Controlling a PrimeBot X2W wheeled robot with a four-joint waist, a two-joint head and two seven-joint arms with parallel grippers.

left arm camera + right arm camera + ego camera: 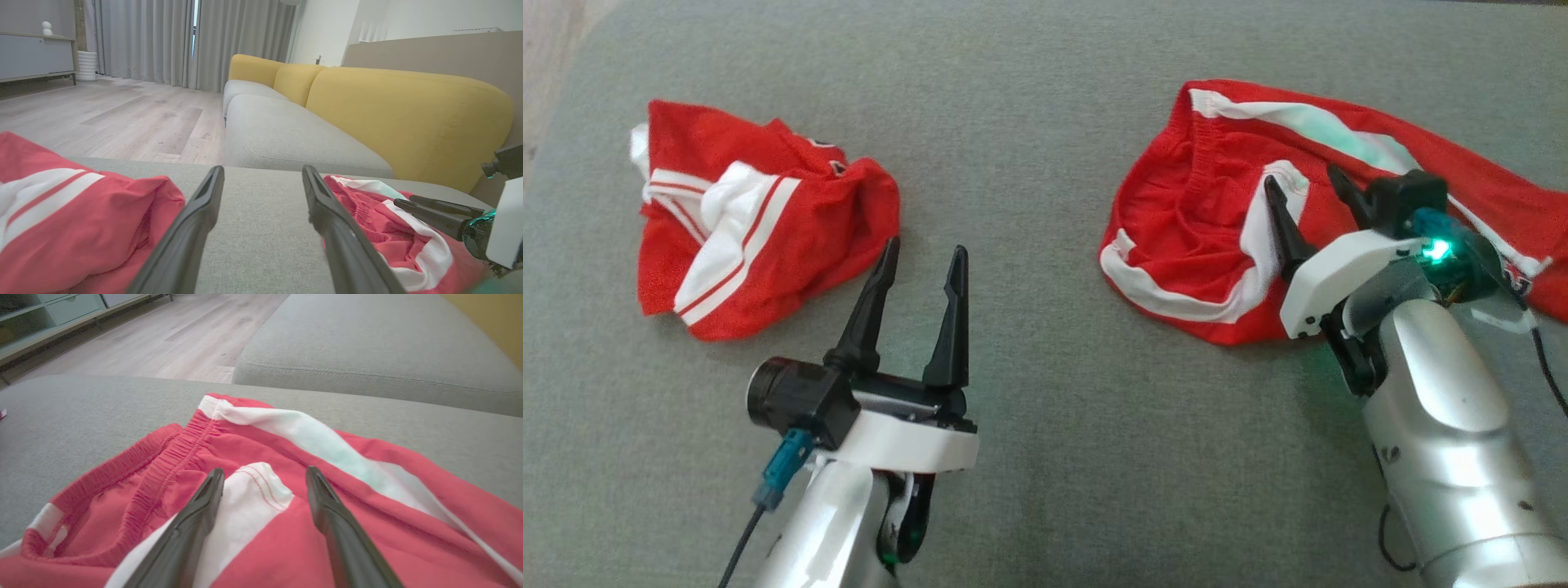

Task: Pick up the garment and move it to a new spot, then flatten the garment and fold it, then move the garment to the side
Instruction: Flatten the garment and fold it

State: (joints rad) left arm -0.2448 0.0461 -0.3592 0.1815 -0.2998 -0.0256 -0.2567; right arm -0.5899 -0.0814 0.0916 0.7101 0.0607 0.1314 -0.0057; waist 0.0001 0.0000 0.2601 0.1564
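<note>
Right gripper (1301,176), fingers spread, hangs over the red mesh shorts with white stripes (1192,237) at right centre, likely lining up a pick.
Left gripper (926,245), lower centre, is spread and empty above the grey fabric cushion (1029,122).

1. No legible text, number or brand anywhere.
2. Small dark-and-white patch (1515,273) at the right end of the crumpled red-and-white mesh shorts (1192,229): too blurred to read.
3. Dark marks (836,166) on the bunched red-and-white striped jersey (760,237): too small to make out.
</note>
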